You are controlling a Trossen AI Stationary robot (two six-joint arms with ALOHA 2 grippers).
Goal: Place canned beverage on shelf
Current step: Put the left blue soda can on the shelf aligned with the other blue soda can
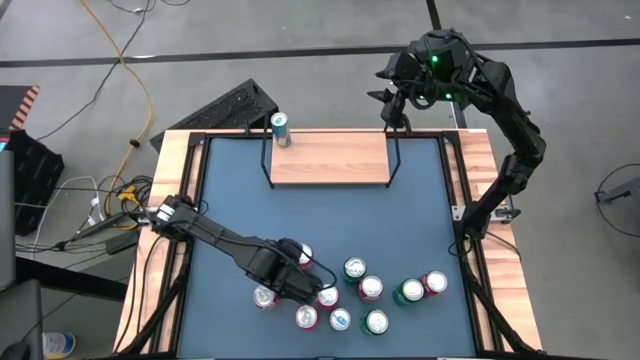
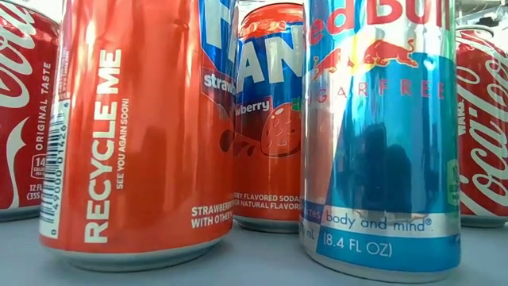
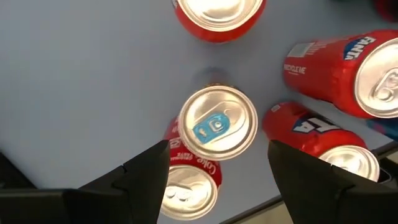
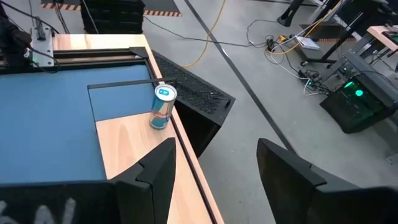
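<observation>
Over the cluster of cans at the near end of the table, far from the shelf [image 1: 330, 158], my left pincer [image 3: 217, 163] hangs spread and empty above a slim silver-topped can with a blue tab [image 3: 217, 122], nothing grasped. One can [image 1: 280, 128] already stands at the shelf's left end by its wire frame, its board bare beyond; roughly nine wait, packed tight beside my fingers. My right pincer [image 4: 214, 165] hovers released past the shelf's right end.
</observation>
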